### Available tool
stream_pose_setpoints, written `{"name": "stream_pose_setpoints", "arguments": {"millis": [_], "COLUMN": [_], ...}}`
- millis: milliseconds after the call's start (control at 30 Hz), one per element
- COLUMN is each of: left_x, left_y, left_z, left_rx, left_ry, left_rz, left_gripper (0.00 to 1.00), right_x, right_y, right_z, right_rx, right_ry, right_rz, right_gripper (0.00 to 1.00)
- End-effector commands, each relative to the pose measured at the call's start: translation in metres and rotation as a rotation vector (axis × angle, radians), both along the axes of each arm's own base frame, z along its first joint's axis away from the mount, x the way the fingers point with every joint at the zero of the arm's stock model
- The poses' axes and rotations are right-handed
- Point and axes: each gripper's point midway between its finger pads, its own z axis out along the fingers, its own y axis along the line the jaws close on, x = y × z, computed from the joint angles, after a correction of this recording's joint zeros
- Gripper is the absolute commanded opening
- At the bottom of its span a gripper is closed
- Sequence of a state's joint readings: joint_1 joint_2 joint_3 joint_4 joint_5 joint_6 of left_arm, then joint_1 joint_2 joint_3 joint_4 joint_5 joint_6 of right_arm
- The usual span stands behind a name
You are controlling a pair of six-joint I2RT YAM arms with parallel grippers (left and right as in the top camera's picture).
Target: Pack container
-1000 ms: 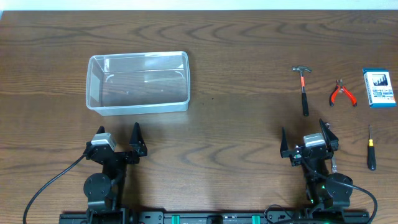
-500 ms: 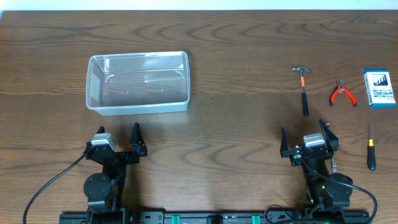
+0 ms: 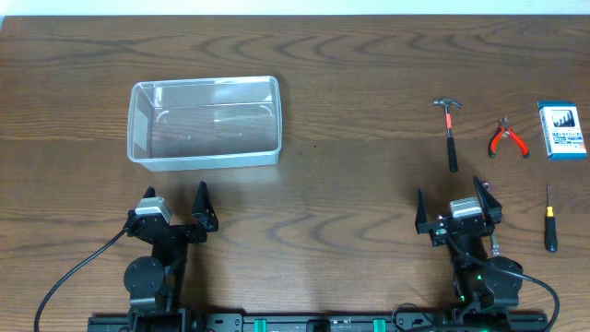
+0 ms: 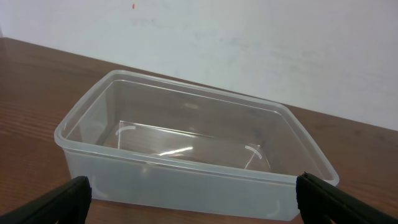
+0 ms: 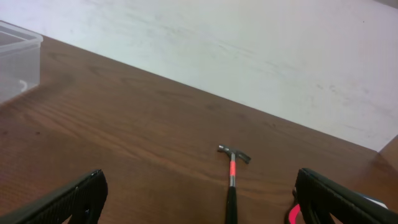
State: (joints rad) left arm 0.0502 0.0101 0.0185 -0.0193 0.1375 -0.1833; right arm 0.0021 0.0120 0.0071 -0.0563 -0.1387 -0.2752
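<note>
The clear plastic container [image 3: 205,122] stands empty at the table's left; it fills the left wrist view [image 4: 186,180]. A small hammer [image 3: 450,134] with a black grip lies at the right, also in the right wrist view [image 5: 231,180]. Red-handled pliers [image 3: 506,138], a black-and-yellow screwdriver [image 3: 550,221] and a small blue and white box [image 3: 561,129] lie further right. My left gripper [image 3: 175,207] is open and empty just in front of the container. My right gripper [image 3: 452,205] is open and empty in front of the hammer.
The table is dark brown wood [image 3: 350,138]. A white wall rises behind its far edge [image 5: 249,50]. Both arm bases and their cables sit at the near edge [image 3: 323,318].
</note>
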Motion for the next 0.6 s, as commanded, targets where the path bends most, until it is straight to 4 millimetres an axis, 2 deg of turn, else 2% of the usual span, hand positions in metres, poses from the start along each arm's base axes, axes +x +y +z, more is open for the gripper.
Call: {"name": "stream_pose_setpoints", "arguments": {"millis": [0, 567], "left_x": [-0.0010, -0.0007], "left_y": [-0.0022, -0.0009], "left_z": [-0.0153, -0.0142], "left_rx": [0.002, 0.003], "left_ry": [0.047, 0.043], "left_rz": [-0.012, -0.004], "left_gripper": [0.98, 0.98], "right_x": [-0.0003, -0.0010], "right_y": [0.0006, 0.0050], "right_z": [-0.0004, -0.0001], "right_rx": [0.013, 0.015], "right_ry": [0.001, 0.001], "right_rz": [0.000, 0.027], "right_gripper": [0.99, 0.99]}}
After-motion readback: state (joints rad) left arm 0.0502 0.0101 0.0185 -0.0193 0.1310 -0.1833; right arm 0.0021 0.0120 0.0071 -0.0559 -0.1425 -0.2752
